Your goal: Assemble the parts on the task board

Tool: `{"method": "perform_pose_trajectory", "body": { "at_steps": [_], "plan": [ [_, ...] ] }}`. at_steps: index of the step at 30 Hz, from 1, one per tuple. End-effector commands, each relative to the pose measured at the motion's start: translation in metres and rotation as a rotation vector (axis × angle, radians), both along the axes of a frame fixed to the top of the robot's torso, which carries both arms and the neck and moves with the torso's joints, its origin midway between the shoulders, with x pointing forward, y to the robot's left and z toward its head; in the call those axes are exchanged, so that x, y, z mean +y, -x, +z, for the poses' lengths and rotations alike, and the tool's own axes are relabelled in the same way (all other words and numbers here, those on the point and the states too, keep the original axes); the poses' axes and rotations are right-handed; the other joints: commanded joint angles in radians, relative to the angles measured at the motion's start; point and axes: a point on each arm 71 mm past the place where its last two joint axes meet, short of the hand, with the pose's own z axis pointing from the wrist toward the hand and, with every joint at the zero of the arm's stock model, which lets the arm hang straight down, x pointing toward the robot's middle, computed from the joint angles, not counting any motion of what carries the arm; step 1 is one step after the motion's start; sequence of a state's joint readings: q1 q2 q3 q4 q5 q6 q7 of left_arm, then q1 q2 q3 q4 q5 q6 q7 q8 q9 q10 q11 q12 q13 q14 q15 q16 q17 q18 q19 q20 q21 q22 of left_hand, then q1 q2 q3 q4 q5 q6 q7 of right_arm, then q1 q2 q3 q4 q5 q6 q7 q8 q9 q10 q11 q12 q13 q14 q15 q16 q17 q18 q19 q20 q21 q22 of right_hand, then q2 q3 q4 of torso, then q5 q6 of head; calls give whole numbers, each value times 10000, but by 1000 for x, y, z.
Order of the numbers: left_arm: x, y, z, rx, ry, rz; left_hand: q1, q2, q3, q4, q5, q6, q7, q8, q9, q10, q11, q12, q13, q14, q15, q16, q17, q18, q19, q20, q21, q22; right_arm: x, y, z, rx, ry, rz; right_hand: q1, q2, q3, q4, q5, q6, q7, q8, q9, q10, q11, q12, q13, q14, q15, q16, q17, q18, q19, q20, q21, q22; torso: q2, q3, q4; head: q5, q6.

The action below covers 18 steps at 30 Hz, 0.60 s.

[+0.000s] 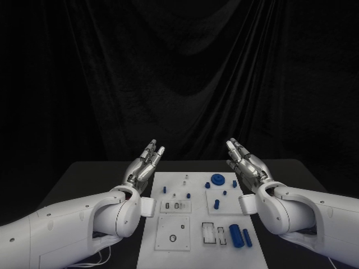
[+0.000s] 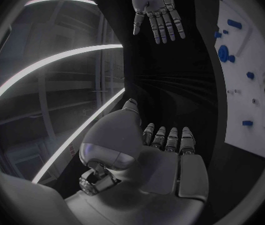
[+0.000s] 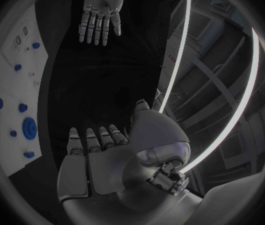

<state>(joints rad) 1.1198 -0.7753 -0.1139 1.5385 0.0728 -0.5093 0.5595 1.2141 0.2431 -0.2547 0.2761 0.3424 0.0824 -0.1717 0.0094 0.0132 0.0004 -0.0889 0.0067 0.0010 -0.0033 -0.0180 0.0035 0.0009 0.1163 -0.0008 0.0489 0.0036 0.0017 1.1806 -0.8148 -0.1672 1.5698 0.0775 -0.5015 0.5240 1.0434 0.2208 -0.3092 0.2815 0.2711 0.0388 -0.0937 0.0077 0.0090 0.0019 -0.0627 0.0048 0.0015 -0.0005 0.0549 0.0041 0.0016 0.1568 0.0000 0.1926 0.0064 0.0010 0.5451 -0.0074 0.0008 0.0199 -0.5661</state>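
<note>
My left hand [image 1: 146, 162] and right hand [image 1: 245, 161] are wide open and hold nothing, mid-frame, beside the white task board [image 1: 197, 255] at bottom centre. I should reach slowly for one blue part [image 1: 235, 235].

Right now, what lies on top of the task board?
On the board lie small blue parts, among them a gear at the far end and a cylinder near the front. Both arms cover its side edges, so anything there is hidden.

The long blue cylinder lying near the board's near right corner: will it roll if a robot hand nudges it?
Probably. The long blue cylinder looks round and smooth and lies on its side on the flat task board, so a sideways nudge would likely roll it. It looks rigid, and small enough to be light.
</note>
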Motion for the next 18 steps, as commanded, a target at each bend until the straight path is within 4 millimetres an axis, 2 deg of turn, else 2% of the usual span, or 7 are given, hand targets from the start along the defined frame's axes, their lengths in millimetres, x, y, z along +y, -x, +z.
{"method": "perform_pose_trajectory", "body": {
  "at_steps": [1,4,8,10,13,16,18],
  "plan": [
    [-10,1,9,-446,1966,-1534,465,125,-72,164,151,36,-77,54,17,-4,34,-67,-10,33,107,-35,-9,276,8,189,-36,-17,8,2,3,625,-1481,1638,502,56,-123,69,143,95,19,59,25,-19,155,-48,-15,5,218,-41,-16,217,0,235,-64,-10,0,-1,1,0,0],
    [-12,2,10,-516,2673,-2167,468,134,-73,164,151,51,-60,56,20,-4,66,-67,-10,33,115,-35,-9,282,8,201,-36,-17,7,3,4,789,-1801,2138,581,31,-109,61,144,130,70,69,33,-19,194,-48,-15,5,272,-41,-16,217,0,278,-64,-10,0,-1,1,0,0],
    [-13,2,12,-588,3436,-2783,469,139,-73,164,151,58,-53,58,21,-4,77,-67,-10,33,115,-35,-9,285,8,204,-36,-17,7,5,5,924,-2075,2550,822,-46,-61,43,143,172,145,80,40,-19,342,-48,-15,5,444,-41,-16,220,0,386,-64,-10,0,-1,1,0,0],
    [-13,3,13,-606,3634,-2932,469,139,-73,164,151,58,-53,58,21,-4,77,-67,-10,33,115,-35,-9,285,8,204,-36,-17,6,5,5,950,-2129,2629,838,-49,-56,42,143,177,151,82,41,-19,359,-48,-15,5,457,-41,-16,220,0,400,-64,-10,0,-1,1,0,0],
    [-13,3,14,-638,3995,-3195,470,150,-72,165,151,65,-35,59,22,-4,100,-67,-10,33,117,-35,-9,289,8,208,-36,-17,6,5,6,977,-2184,2710,931,-60,-30,47,143,192,162,86,44,-19,478,-48,-15,5,541,-41,-16,220,4,489,-59,-6,0,-1,1,0,0],
    [-13,3,14,-656,4202,-3341,480,167,-68,162,151,78,-2,61,24,-4,138,-67,-10,33,110,-35,-9,296,8,209,-36,-17,6,5,6,977,-2184,2710,1096,-102,12,33,142,205,241,88,46,-19,697,-48,-15,5,710,-41,-16,226,18,640,-45,7,0,-1,1,0,0],
    [-13,3,14,-660,4241,-3368,585,195,-42,148,152,110,139,64,27,-4,248,-67,-10,33,67,-35,-9,311,8,174,-36,-17,6,5,6,977,-2184,2710,1203,-138,38,4,142,238,288,99,54,-19,753,-48,-15,5,771,-41,-16,236,50,715,-16,31,0,-1,1,0,0]
  ]
}}
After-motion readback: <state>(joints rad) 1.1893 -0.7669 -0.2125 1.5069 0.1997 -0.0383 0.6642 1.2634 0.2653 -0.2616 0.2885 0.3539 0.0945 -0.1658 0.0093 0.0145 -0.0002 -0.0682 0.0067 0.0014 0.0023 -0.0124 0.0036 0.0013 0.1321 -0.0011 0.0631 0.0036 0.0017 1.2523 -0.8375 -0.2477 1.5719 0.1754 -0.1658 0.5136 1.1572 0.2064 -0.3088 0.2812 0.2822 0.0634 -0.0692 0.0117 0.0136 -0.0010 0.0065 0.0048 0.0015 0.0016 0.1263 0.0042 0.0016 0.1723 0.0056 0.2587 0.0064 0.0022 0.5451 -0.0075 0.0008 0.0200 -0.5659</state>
